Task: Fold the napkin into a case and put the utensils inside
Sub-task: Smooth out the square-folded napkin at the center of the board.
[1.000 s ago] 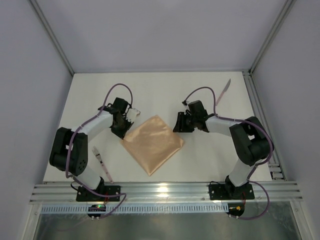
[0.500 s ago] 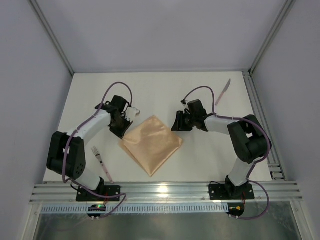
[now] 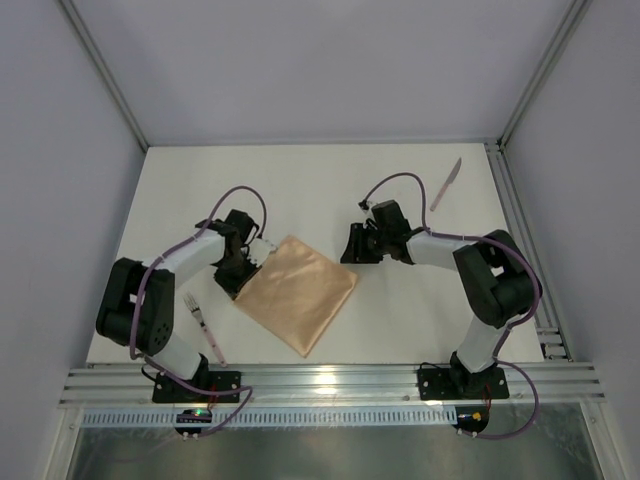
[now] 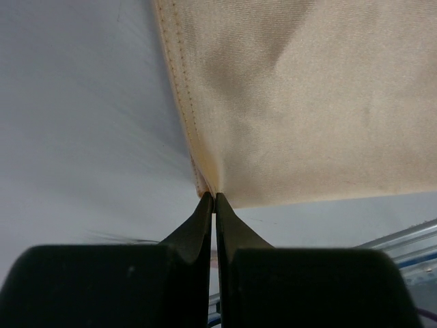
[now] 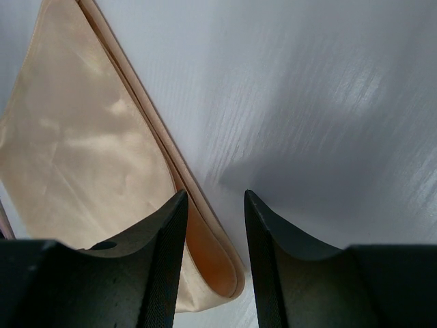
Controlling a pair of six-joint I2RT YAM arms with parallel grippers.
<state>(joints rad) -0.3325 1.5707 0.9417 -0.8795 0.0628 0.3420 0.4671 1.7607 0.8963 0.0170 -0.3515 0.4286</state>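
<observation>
A white, faintly grained table [image 3: 300, 190] is filling the overhead view, with two black-and-white arms reaching in from the bottom edge. At centre frame the napkin [image 3: 297, 293], a peach-orange cloth with a soft satin sheen, is lying flat as a tilted four-sided shape. It is doubled over, with a rounded fold and layered edges showing in the right wrist view and a stitched hem showing in the left wrist view.

The left gripper [image 3: 241, 278] is sitting at the cloth's left corner, its black tapered jaws pressed fully together and pinching that hemmed corner between the tips. The right gripper [image 3: 352, 246] is standing partly open at the cloth's right corner, gripping nothing. Its jaws are straddling the folded edge, and whether they are touching the cloth cannot be told.

The slim, pale pointed knife [image 3: 446, 184] is lying at upper right, well apart from the cloth. The thin pink fork [image 3: 203, 327] is lying at lower left, near the left arm.
</observation>
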